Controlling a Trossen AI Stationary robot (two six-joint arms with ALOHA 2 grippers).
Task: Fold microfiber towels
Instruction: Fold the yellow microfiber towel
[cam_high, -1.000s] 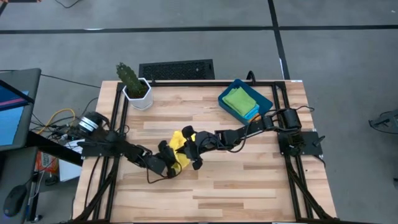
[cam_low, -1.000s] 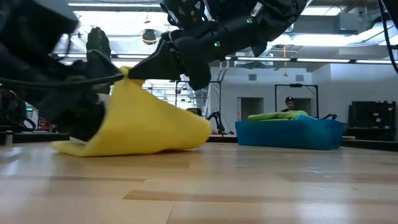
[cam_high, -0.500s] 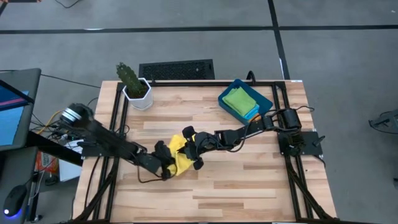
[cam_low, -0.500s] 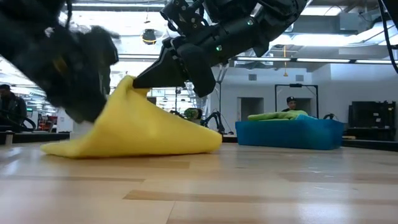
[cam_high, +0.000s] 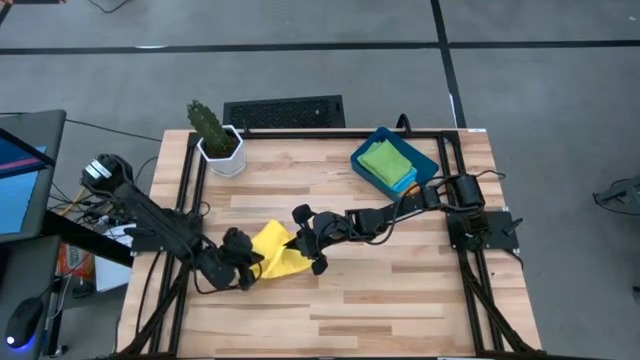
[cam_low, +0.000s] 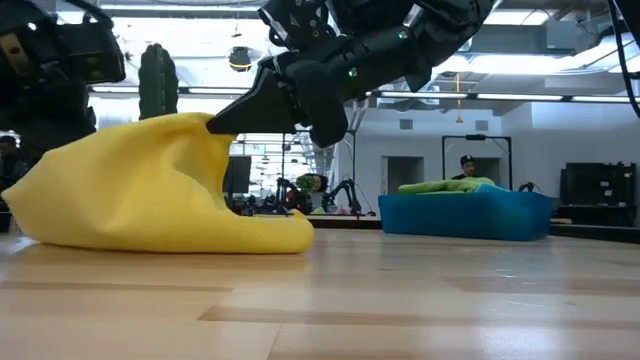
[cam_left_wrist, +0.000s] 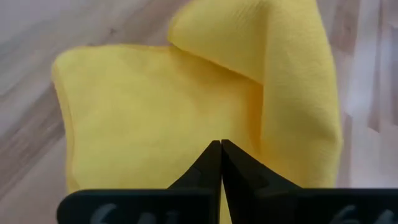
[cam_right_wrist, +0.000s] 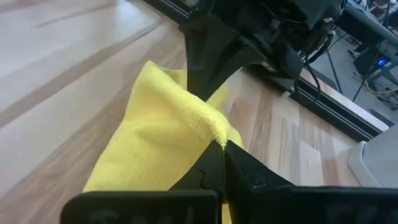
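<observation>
With only the right one pinching the yellow towel (cam_high: 277, 252), both grippers are at work near the middle of the wooden table (cam_high: 400, 290), a good way toward the front edge from the potted cactus (cam_high: 210, 128) that stands at the back left corner. The right gripper (cam_high: 296, 240) has its fingers closed on a raised peak of the cloth, and the low view shows that peak lifted clear of the wood while the rest of the towel sags down to rest on the table; holding it up this way looks meant to keep one edge free so it can be carried over the other half. The left gripper (cam_high: 252, 262), on the cactus side of the towel, is pressed fully shut with no cloth bunched at its tips; its wrist view shows the closed fingers (cam_left_wrist: 211, 163) above the yellow fabric, so it appears to hold nothing. The towel is rumpled and only partly doubled over, so the fold seems under way rather than finished. Well apart from the cactus, at the back right of the table, the blue bin (cam_high: 430, 165) holds a green towel (cam_high: 384, 160) lying on top, with a sliver of light blue cloth (cam_high: 405, 181) showing beneath it.
</observation>
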